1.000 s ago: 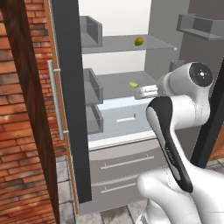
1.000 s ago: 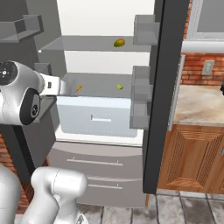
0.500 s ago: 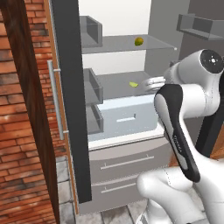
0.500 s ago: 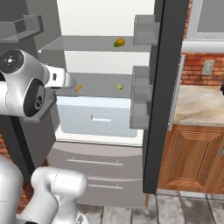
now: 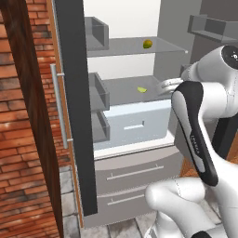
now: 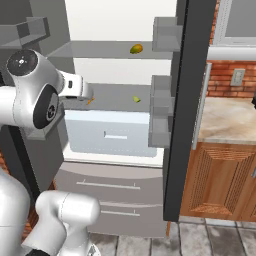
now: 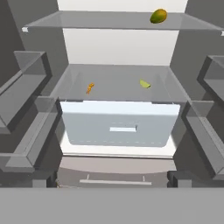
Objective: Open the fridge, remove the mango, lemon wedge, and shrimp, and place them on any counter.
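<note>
The fridge [image 5: 69, 93] stands with both doors swung open. On its upper shelf lies the mango [image 5: 147, 44] [image 6: 136, 48] [image 7: 158, 16]. The lemon wedge [image 5: 142, 89] [image 6: 136, 99] [image 7: 145, 84] and the shrimp [image 6: 90, 100] [image 7: 90, 88] rest on the middle shelf, the shrimp to the left. My gripper [image 6: 89, 94] [image 5: 162, 86] hovers at the front of that shelf, level with the shrimp and short of it. It is open with nothing held. The counter [image 6: 225, 117] lies right of the fridge.
A pale crisper drawer [image 7: 122, 122] sits under the middle shelf, with two outer drawers [image 6: 110, 195] below. Grey door bins [image 7: 26, 87] [image 7: 210, 78] flank the opening on both sides. A brick wall [image 5: 23, 153] borders the left door.
The arm's elbow has risen and the hand has shifted a little to the right and up. The three foods have not moved.
</note>
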{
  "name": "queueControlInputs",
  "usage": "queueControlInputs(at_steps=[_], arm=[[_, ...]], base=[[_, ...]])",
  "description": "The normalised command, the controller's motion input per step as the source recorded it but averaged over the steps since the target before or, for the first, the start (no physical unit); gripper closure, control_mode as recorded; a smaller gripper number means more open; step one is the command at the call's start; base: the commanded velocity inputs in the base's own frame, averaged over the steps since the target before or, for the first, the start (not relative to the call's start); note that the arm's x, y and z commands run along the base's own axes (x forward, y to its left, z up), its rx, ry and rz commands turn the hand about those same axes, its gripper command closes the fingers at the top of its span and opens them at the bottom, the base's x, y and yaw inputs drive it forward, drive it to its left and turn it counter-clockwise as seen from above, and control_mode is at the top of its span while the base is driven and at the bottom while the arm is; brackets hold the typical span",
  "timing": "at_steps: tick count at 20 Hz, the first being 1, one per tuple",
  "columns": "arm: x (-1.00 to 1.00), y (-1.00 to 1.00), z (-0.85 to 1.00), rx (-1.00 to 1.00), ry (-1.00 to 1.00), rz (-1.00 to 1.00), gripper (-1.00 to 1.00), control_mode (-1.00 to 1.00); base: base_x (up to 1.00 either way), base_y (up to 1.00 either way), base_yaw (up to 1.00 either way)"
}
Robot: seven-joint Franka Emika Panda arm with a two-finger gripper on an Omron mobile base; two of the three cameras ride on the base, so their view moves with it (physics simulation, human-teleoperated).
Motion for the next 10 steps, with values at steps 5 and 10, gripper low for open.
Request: queueControlInputs(at_steps=[5, 10], arm=[[0.0, -0.17, -0.01, 0.0, 0.0, 0.0, -1.0, -1.0], [0.0, -0.16, -0.01, 0.0, 0.0, 0.0, -1.0, 1.0]], base=[[0.0, 0.0, 0.0], [0.0, -0.01, 0.0]])
